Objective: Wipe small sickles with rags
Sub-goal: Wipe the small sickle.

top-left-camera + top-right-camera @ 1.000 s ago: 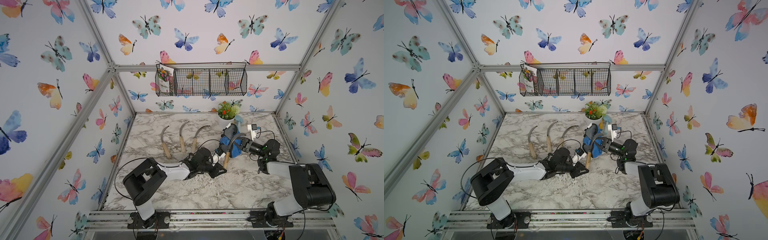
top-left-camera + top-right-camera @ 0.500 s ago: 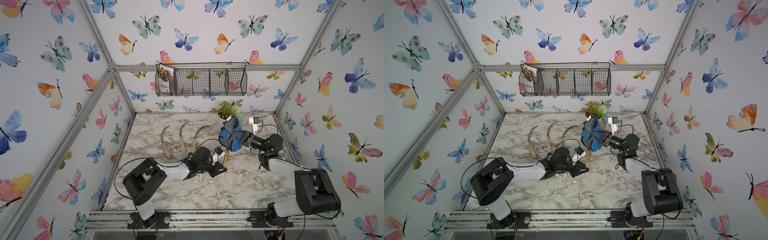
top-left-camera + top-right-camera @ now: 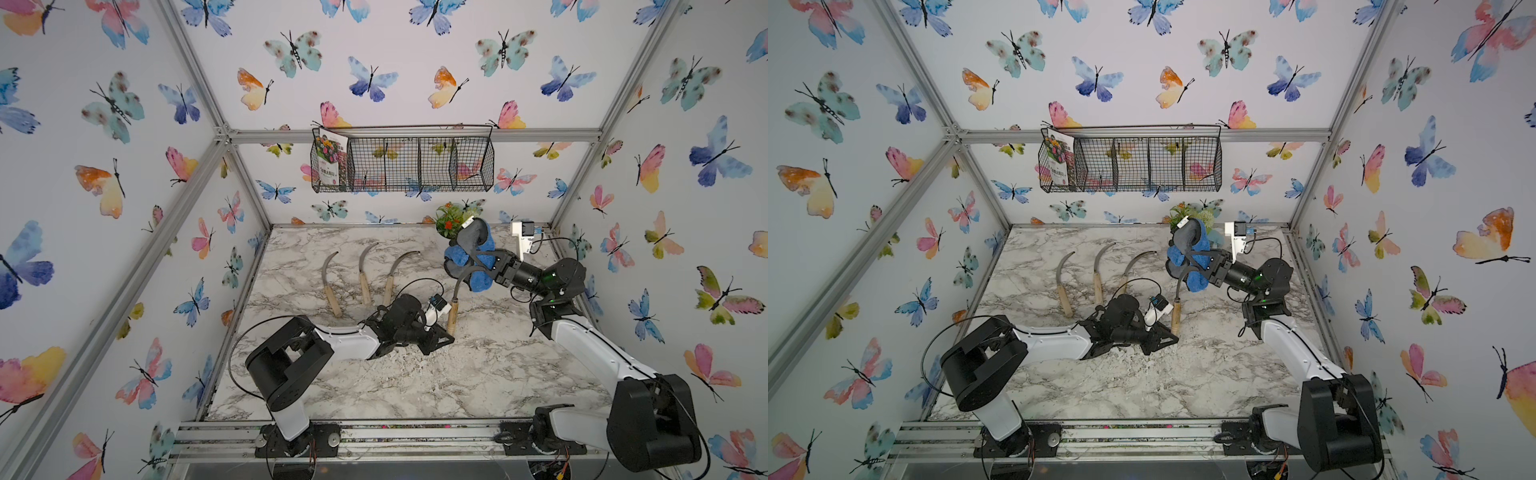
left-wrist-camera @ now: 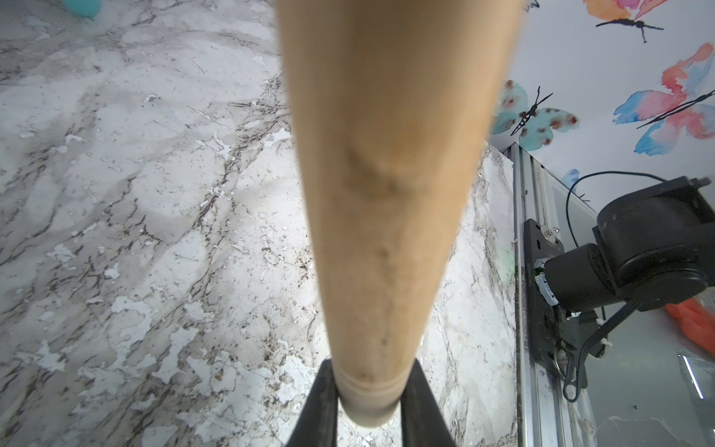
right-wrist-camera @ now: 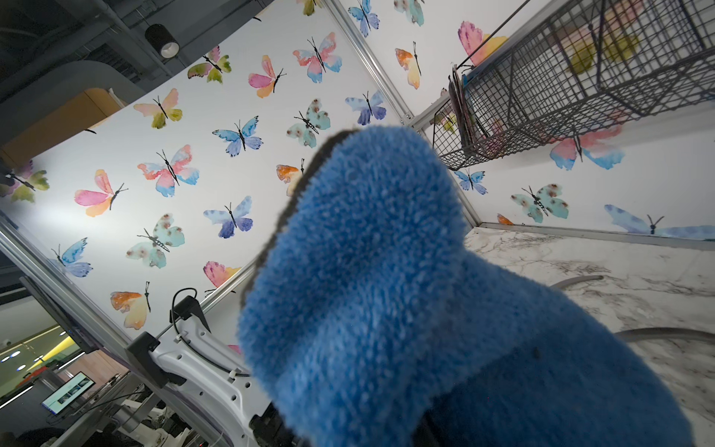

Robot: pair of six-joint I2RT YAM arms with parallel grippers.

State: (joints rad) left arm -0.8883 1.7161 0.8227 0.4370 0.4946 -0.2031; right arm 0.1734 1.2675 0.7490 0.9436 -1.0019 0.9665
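Left wrist view shows the left gripper [image 4: 365, 402] clenched on the butt end of the held sickle [image 4: 387, 193]. The pale wooden handle fills the frame, blurred by nearness, and the blade lies out of frame. In both top views that sickle stands nearly upright, low over the table [image 3: 415, 386], with its grey blade curving up into the rag [image 3: 478, 255]. The right gripper [image 3: 492, 266] grips the rag tight in a bunch, raised off the table near the far right corner. I judge that this one sickle is being wiped now. The three other sickles [image 3: 365, 274] lie in a row on the table, apart from both arms. Nothing shows whether they are already wiped or waiting, so how much is left cannot be told. The held blade's tip is hidden behind the cloth, so I cannot tell whether the rag wraps it or only brushes it. Blue pile fills most of the right wrist view and buries the fingers. A potted plant [image 3: 451, 216] is partly hidden behind the rag, and a teal shape [image 4: 83, 4] is cut off at the frame's edge and cannot be named.
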